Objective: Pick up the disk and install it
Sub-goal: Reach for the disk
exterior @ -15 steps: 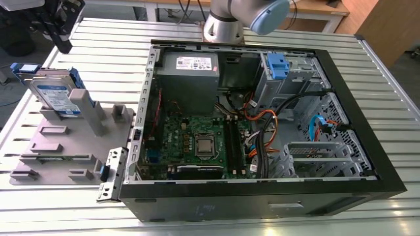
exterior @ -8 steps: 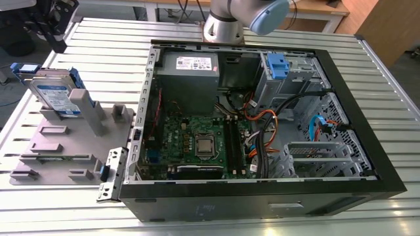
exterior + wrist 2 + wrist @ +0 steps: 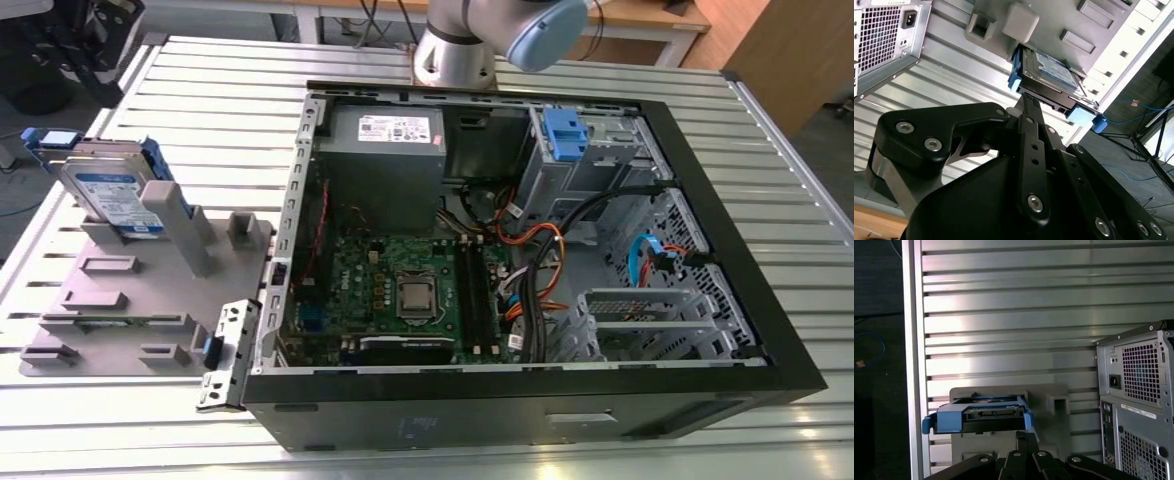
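Gripper (image 3: 1026, 438) pressed together, holding nothing, pointed at the disk (image 3: 985, 413).
In both wrist views the joined tips aim at the disk's connector edge and are apart from it. The disk stands on edge in the grey holder block (image 3: 147, 300), with blue rails on both sides. The block lies on the slatted metal table (image 3: 781, 200), just beside the opened computer case (image 3: 747, 330), on the exterior view's left. The arm (image 3: 467, 45) stands beyond the case's far side.

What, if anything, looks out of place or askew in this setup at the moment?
Nothing stands out. The disk leans tilted against an upright post of the grey holder block, which looks like its resting place, not a fall. The computer case lies open on its side with loose cables inside; nothing appears spilled or damaged.
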